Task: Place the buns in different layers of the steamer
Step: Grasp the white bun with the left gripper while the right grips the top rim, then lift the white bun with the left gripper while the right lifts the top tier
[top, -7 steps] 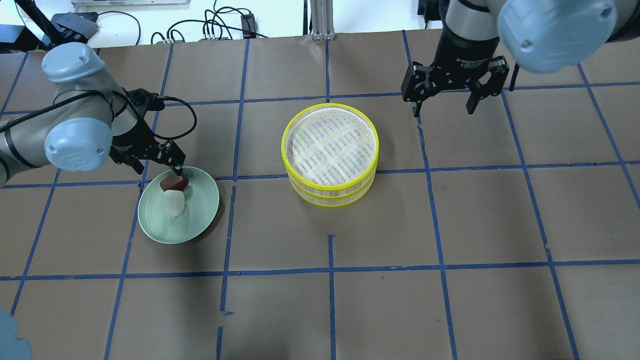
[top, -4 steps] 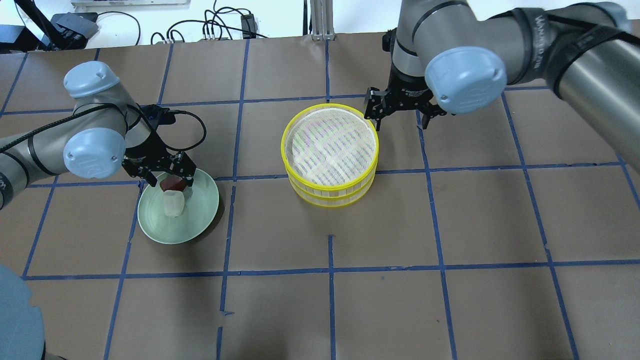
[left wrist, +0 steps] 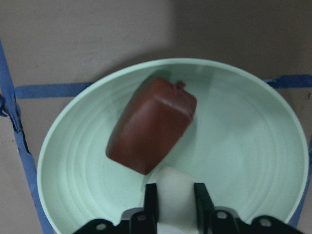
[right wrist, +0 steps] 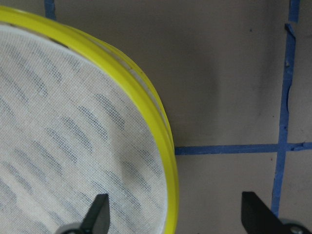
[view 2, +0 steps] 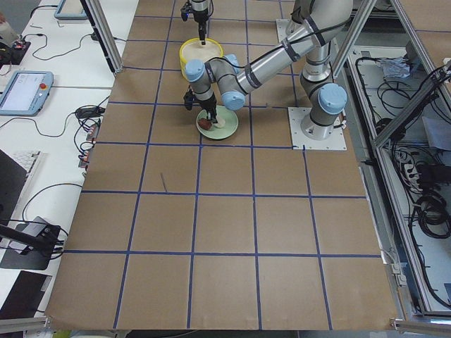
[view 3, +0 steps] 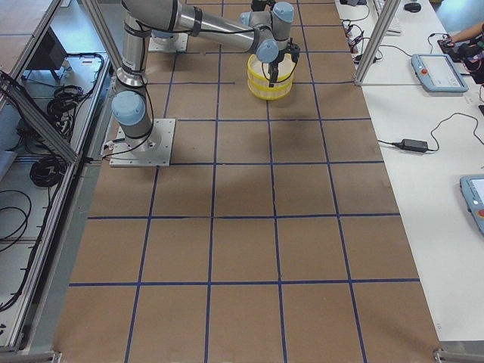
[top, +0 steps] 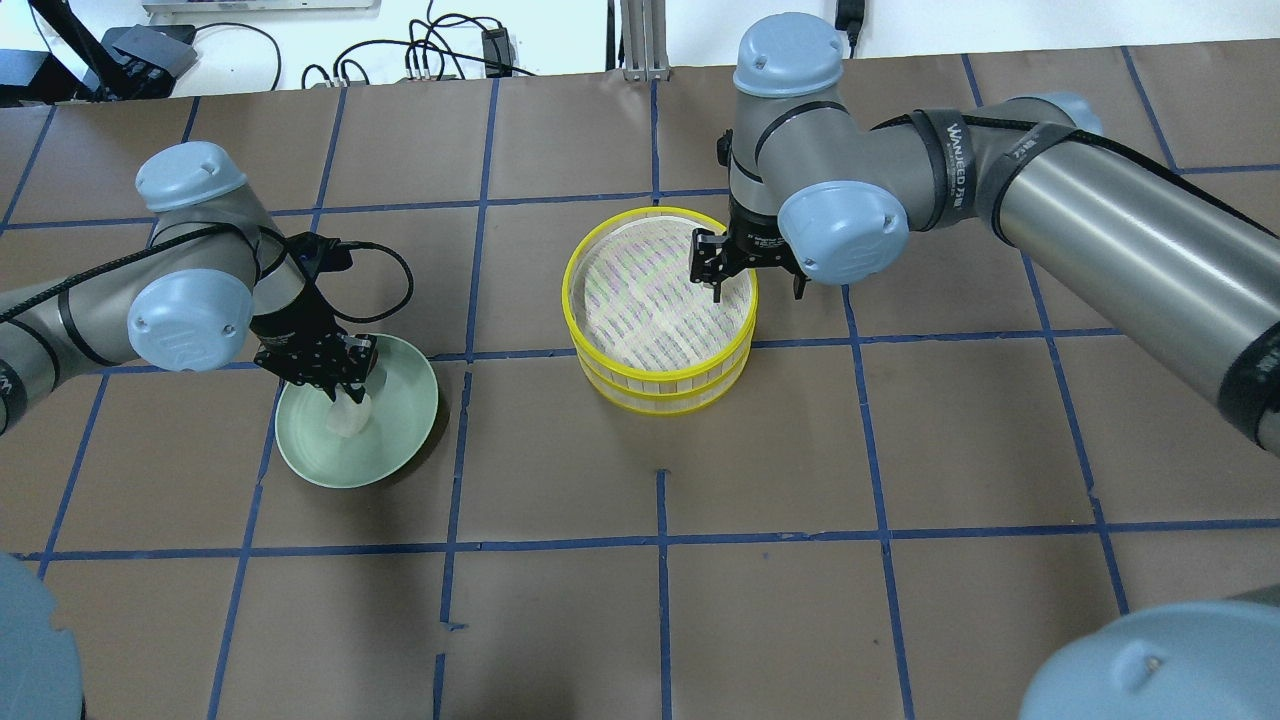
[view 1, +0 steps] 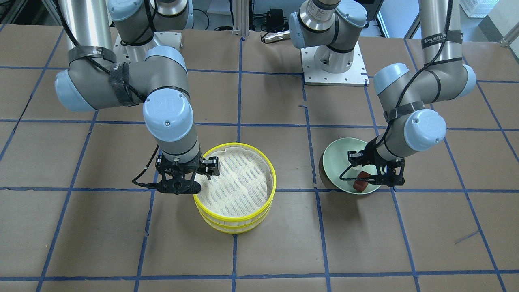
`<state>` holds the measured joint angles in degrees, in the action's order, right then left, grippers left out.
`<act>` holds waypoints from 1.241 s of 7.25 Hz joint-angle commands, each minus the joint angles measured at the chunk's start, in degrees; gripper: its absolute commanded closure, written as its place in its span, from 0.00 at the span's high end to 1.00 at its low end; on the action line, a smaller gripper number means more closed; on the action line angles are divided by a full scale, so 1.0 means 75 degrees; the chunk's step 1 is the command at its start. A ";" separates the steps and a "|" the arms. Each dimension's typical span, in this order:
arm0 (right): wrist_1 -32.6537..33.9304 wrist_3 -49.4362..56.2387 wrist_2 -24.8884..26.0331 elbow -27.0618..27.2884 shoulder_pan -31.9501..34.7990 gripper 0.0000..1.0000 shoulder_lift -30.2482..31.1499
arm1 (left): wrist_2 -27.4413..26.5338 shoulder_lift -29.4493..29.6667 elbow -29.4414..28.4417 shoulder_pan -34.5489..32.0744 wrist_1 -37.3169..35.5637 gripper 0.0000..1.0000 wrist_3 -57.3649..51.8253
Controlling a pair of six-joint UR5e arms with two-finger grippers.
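Since a moment ago the right end effector (right wrist: 173,222) has slid over the top steamer layer (top: 640,300), fingers wide apart astride its yellow rim (the lower layer (top: 660,402) hides its inside beneath). Lowered, the left end effector (left wrist: 175,202) pinches the half-seen white bun (top: 348,418) on the green plate (left wrist: 253,146); the brown bun (left wrist: 151,126), hidden overhead, lies just beside.

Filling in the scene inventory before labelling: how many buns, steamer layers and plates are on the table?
Buns: 2 (white bun, reddish-brown bun)
Steamer layers: 2, stacked (top layer, bottom layer)
Green plate: 1
Total: 5
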<state>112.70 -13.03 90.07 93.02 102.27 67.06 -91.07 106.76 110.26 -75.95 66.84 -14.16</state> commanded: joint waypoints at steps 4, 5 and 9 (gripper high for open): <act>-0.0015 0.0026 0.0037 -0.0086 -0.0018 0.05 0.0105 | 0.0595 -0.0991 -0.1596 -0.1409 0.1950 0.07 0.2137; -0.0132 0.0131 0.0131 -0.0086 -0.0018 0.05 0.0361 | 0.0681 -0.0969 -0.1937 -0.2054 0.1951 0.07 0.3132; -0.1264 0.0902 0.0341 -0.0319 -0.0681 0.05 0.1275 | 0.1568 -0.0794 -0.1941 -0.2307 0.1765 0.07 0.3506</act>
<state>107.35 -8.84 91.53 91.60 100.31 74.54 -82.69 100.08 95.19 -92.99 80.82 11.69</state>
